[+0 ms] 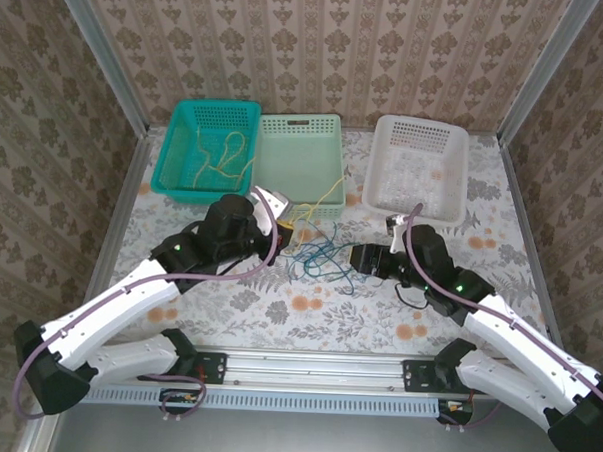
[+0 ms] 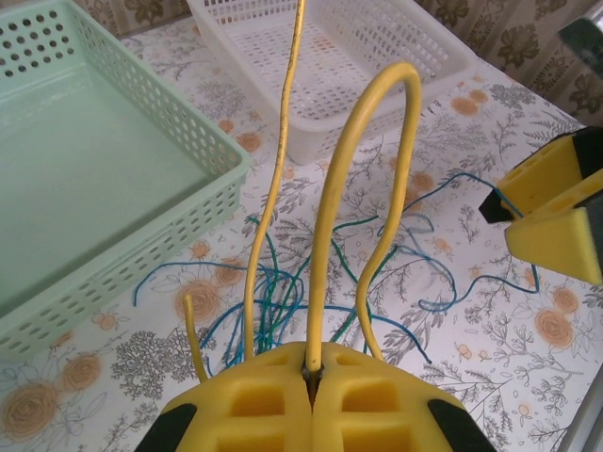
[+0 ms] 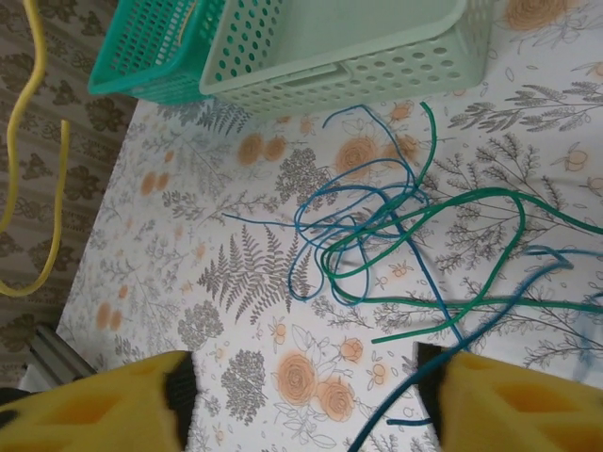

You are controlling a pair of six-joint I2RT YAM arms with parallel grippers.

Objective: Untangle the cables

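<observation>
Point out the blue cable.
The blue cable lies on the table at centre of the top view, tangled with the green cable, between the left gripper and right gripper, just in front of the mint basket.

The left hand (image 2: 311, 375) is clamped shut on a yellow cable (image 2: 323, 235). The right hand (image 3: 306, 386), facing it, is held with fingers spread wide apart.

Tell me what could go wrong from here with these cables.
1. The left claw is shut on the yellow cable, whose strands hang clear of the blue cable and green cable; lowering them may add to the tangle.
2. The right claw hangs open over that tangle and might pinch both colours at once.
</observation>
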